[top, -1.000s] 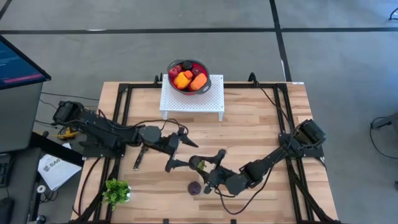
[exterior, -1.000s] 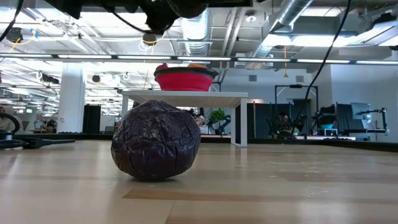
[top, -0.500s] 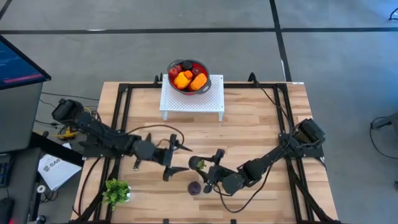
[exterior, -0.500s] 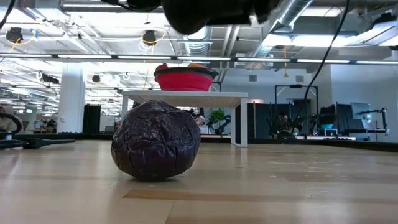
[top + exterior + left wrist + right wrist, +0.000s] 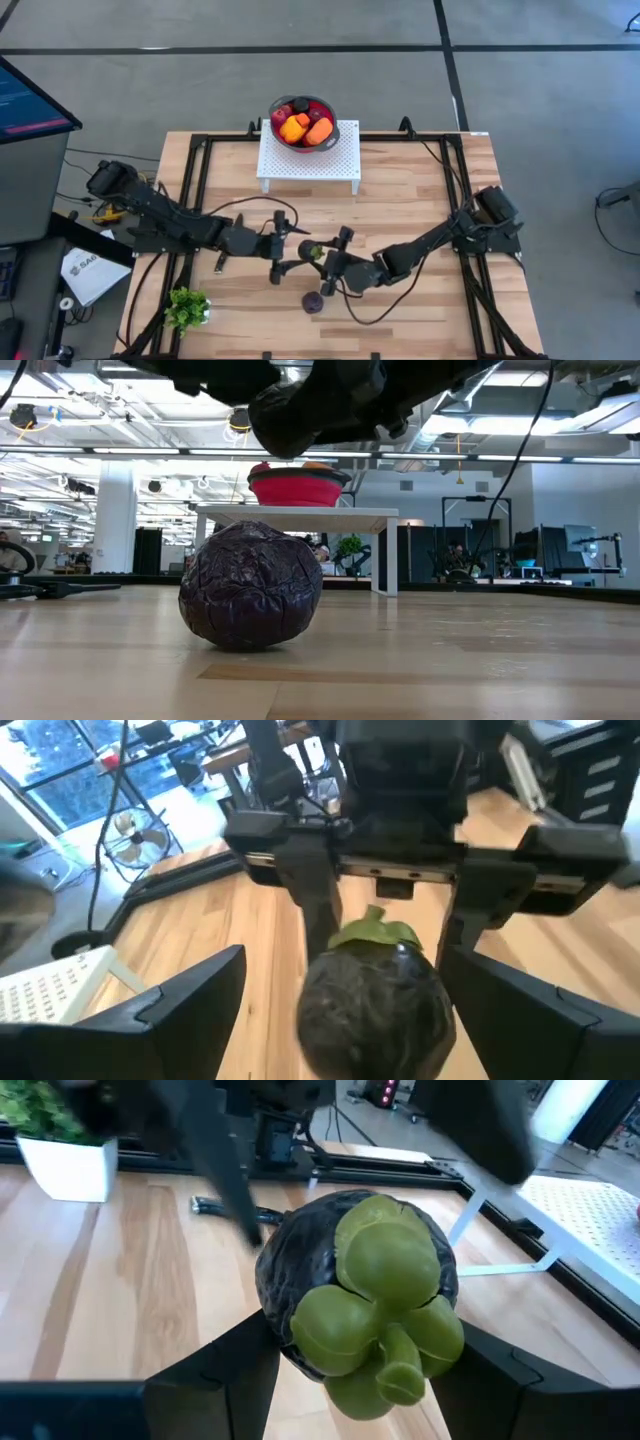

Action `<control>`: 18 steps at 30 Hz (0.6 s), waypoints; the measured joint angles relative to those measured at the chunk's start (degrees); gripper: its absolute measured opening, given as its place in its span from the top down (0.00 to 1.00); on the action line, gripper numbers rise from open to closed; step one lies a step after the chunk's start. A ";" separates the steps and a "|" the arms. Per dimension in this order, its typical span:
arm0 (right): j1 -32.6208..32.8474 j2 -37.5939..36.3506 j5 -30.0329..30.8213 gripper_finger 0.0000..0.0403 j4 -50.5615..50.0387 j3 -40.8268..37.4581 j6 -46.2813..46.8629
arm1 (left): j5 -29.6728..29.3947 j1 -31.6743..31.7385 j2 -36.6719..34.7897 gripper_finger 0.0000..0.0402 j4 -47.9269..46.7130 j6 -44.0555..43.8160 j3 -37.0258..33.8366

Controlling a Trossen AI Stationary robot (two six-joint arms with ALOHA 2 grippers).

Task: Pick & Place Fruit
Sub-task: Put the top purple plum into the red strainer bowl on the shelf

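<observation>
Dark maroon fruit with green leafy cap point(image 5: 360, 1305), clamped in right gripper point(image 5: 326, 262) above table centre. Left gripper point(image 5: 285, 250), fingers spread, brackets it: handover under way. Next: left closes, right releases, carry to red bowl point(image 5: 303, 122).

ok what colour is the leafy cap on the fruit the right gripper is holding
Olive green, on a dark maroon-purple fruit; the right wrist view shows it best.

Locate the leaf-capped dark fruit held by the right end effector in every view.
High view: leaf-capped dark fruit near the table's centre.
Low view: cannot be made out.
Left wrist view: middle of the picture, close.
Right wrist view: fills the middle.
Shared landmark: white perforated stand, in all four views.
</observation>
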 joint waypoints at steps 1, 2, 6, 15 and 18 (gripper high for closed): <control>-0.25 0.00 -0.18 0.46 -0.16 0.00 0.22 | 0.02 0.37 0.71 0.18 0.08 0.09 0.00; -0.35 0.00 -0.35 0.46 -0.30 0.00 0.59 | 0.04 0.68 1.38 0.18 -0.03 0.19 0.00; -1.02 0.00 -1.28 0.46 -1.57 -0.04 1.56 | 1.90 1.55 4.06 0.21 0.10 0.26 -0.02; -0.92 0.11 -1.49 0.46 -2.13 -0.09 2.08 | 2.05 1.55 4.96 0.38 0.28 0.13 0.00; -0.92 0.11 -1.47 0.46 -2.12 -0.09 2.30 | 2.37 1.55 4.93 0.46 0.26 0.04 0.00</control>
